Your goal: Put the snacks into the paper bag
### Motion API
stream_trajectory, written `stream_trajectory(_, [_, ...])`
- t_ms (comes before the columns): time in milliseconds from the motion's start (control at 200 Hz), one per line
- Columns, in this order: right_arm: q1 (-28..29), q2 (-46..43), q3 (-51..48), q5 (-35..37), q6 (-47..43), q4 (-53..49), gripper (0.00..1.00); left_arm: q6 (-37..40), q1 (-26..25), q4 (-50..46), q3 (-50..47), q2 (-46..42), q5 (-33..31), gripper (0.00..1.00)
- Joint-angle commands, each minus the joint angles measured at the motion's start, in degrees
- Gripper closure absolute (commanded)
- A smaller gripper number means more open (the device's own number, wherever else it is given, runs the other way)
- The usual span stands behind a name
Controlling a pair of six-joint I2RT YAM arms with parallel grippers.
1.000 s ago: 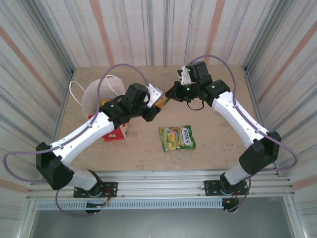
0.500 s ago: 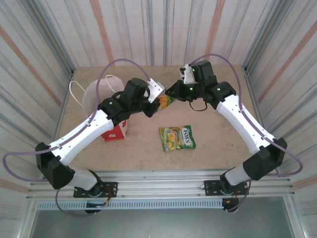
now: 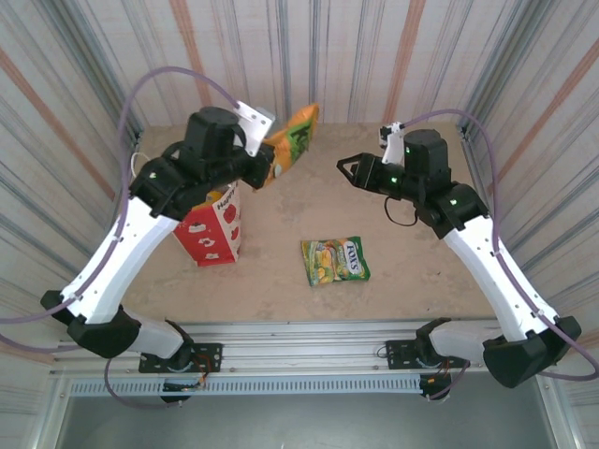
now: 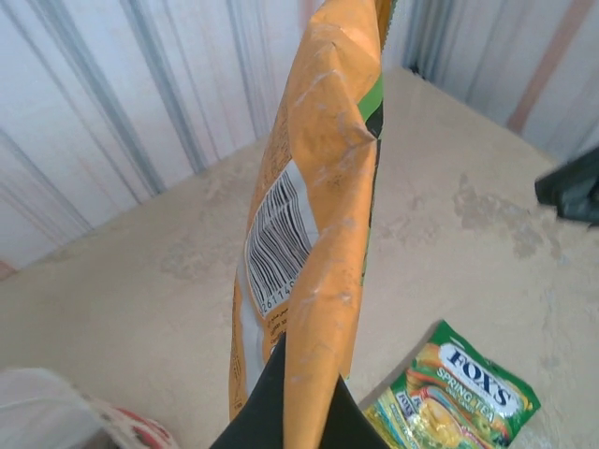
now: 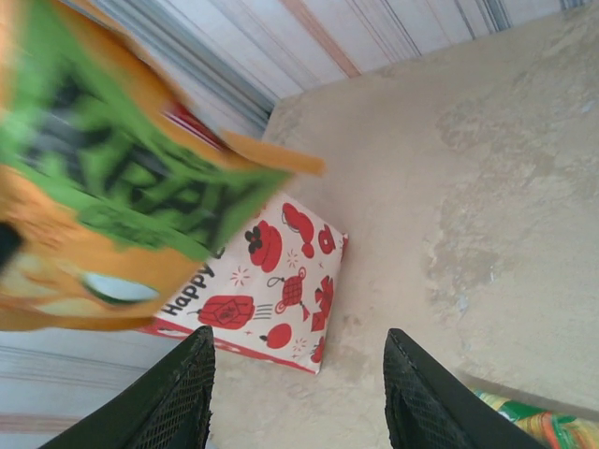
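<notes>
Left tool (image 3: 262, 165) grips orange foil packet (image 3: 292, 138); centre above white-red paper bag (image 3: 211, 234) mouth, lower, then release. Right tool (image 3: 347, 166) parted, empty.

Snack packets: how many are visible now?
2. One shiny orange packet held aloft by the left gripper; one green-yellow FOX'S packet flat on the table. Others may be hidden inside the white-and-red paper bag.

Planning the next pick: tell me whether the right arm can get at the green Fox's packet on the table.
Probably yes. The right gripper is open and empty, the green packet lies flat on bare table nearby, with nothing between them.
</notes>
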Motion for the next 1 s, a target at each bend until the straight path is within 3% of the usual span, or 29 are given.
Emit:
stream_trajectory(0, [0.86, 0.86, -1.38, 0.38, 1.44, 1.53, 0.51, -3.42, 0.97, -7.38, 6.60, -0.33, -6.96, 1.00])
stream_trajectory(200, [2.91, 2.61, -1.48, 0.25, 1.36, 1.59, 0.51, -3.56, 4.31, -8.27, 11.60, -1.46, -17.22, 1.00])
stream_trajectory(396, [4.12, 3.89, -1.42, -0.05, 1.29, 1.30, 0.52, -3.96, 12.06, -12.37, 13.28, -1.76, -20.53, 1.00])
stream_trajectory(581, [4.52, 4.33, -2.00, -0.32, 1.09, 0.82, 0.52, -4.26, 16.68, -17.40, 8.02, -4.62, -18.52, 1.00])
stream_trajectory(722, [4.65, 5.07, -1.92, -1.10, 1.09, 0.43, 0.52, -6.76, 21.52, -17.34, 0.29, -8.28, -12.56, 1.00])
stream_trajectory(997, [5.22, 6.10, -2.33, -1.68, 1.09, 0.74, 0.53, -8.16, 24.67, -10.55, -10.69, -11.32, -8.76, 1.00])
